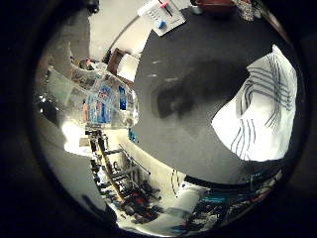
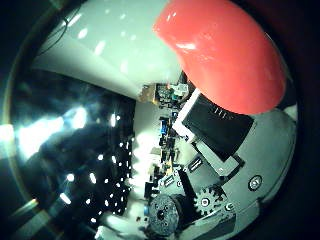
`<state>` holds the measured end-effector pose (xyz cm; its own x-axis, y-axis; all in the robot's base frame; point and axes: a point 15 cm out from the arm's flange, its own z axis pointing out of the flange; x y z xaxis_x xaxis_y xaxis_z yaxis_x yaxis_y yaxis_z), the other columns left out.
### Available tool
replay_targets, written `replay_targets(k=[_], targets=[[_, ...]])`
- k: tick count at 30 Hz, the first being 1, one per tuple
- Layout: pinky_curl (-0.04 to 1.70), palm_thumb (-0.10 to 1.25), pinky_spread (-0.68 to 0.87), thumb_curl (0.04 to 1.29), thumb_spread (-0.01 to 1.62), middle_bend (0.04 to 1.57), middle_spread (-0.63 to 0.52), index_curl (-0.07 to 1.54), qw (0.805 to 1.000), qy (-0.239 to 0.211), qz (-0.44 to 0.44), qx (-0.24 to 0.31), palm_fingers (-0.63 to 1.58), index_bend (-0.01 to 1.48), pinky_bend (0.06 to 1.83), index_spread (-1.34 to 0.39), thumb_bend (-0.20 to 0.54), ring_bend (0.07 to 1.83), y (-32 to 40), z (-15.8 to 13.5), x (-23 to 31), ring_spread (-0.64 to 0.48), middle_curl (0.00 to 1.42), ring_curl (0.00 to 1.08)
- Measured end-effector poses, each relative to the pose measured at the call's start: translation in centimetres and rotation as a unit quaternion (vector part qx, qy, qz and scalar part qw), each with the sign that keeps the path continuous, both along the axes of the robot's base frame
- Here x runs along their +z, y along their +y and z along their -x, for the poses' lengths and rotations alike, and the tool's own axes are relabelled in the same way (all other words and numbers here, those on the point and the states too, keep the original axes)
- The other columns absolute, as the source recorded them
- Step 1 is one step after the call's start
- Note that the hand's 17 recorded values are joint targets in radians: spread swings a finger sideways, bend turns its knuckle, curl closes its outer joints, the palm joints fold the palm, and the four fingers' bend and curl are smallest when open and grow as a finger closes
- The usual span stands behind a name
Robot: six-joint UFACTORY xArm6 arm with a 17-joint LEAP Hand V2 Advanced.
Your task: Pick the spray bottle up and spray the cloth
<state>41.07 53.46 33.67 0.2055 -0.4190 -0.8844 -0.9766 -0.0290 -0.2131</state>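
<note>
The spray bottle fills much of both palm views, so it is close against the palm. Its clear body (image 1: 106, 101) carries a blue label, and its red spray head (image 2: 225, 55) bulges large beside my hand (image 2: 215, 165). White and black finger parts with a gear curl next to the red head, so the hand is shut on the bottle. The cloth (image 1: 262, 114), white with dark blue stripes, lies crumpled on the dark table (image 1: 198, 59), apart from the bottle. A blurred dark shadow falls on the table between bottle and cloth.
A white sheet with small pink and blue items (image 1: 162, 16) lies at the table's far side, near a brown bowl (image 1: 214, 6). Past the table's rounded edge I see the floor, a chair (image 1: 121, 64) and cluttered equipment (image 1: 124, 183).
</note>
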Motion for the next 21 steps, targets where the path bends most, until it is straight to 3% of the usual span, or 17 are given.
replay_targets(k=[5, 9, 21], targets=[[0.58, 1.01, -0.34, 1.05, 0.79, 1.30, -0.17, 0.65, 1.000, -0.013, 0.006, -0.002, 1.26, 1.12, 1.25, -0.27, -0.011, 1.40, -0.4, -1.1, 0.2, -0.21, 0.64, 0.53], [0.58, 1.01, -0.34, 1.05, 0.78, 1.30, -0.17, 0.65, 0.998, -0.055, 0.025, -0.006, 1.25, 1.12, 1.26, -0.27, -0.013, 1.40, -0.5, -2.6, 1.8, -0.21, 0.64, 0.53], [0.58, 1.01, -0.34, 1.05, 0.73, 1.30, -0.18, 0.65, 0.988, -0.078, 0.130, -0.001, 1.25, 1.12, 1.26, -0.27, -0.016, 1.40, 0.2, -3.9, 0.8, -0.22, 0.65, 0.53]])
